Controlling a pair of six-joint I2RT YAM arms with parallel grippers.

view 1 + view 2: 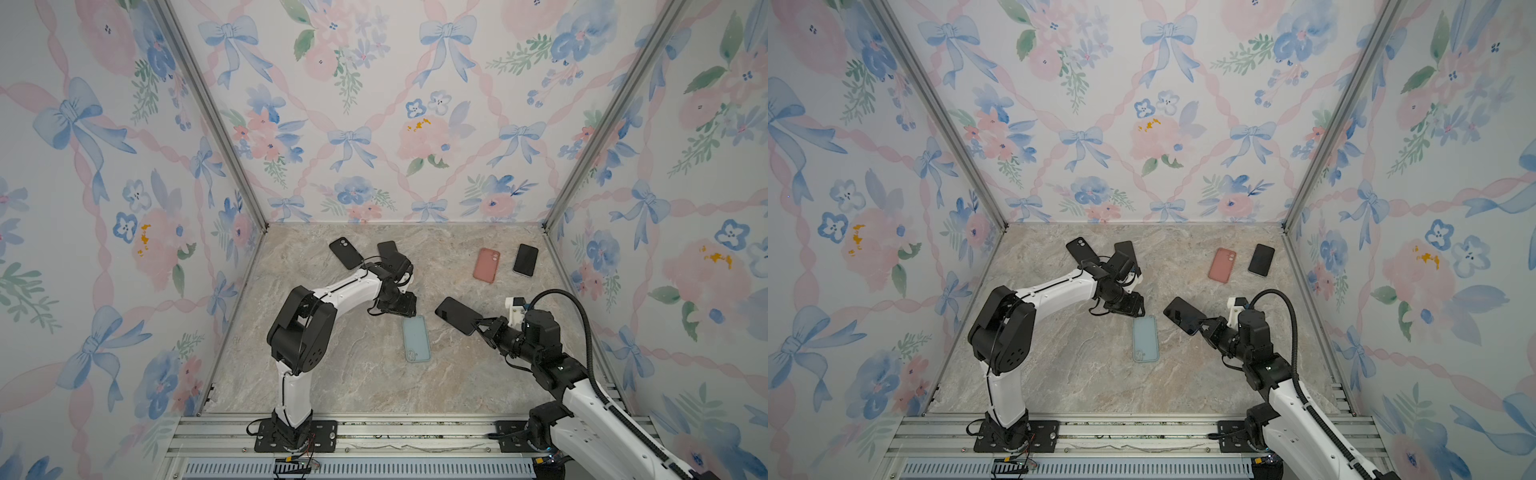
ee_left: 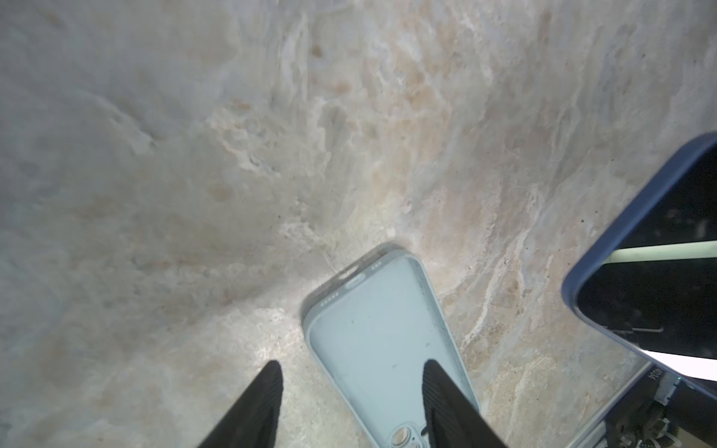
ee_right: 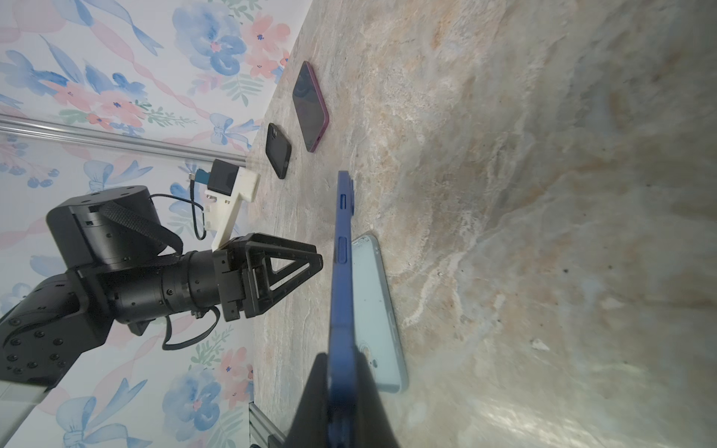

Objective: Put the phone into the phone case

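A light blue phone case [image 1: 416, 338] lies flat on the marble table, hollow side up, also seen in the left wrist view [image 2: 382, 341]. My left gripper [image 2: 351, 364] hovers open just above the case's far end [image 1: 401, 307]. One finger [image 2: 438, 391] is over the case and the other over bare table, with nothing between them. My right gripper [image 1: 478, 326] is shut on one end of a dark blue phone [image 1: 456, 314]. The phone [image 3: 343, 271] is held in the air to the right of the case [image 3: 378, 310], tilted with its screen up.
At the back right lie a pink case [image 1: 486, 265] and a black phone [image 1: 525, 259]. At the back left lie a black case [image 1: 346, 252] and another dark phone [image 1: 387, 248], partly behind the left arm. Patterned walls close three sides.
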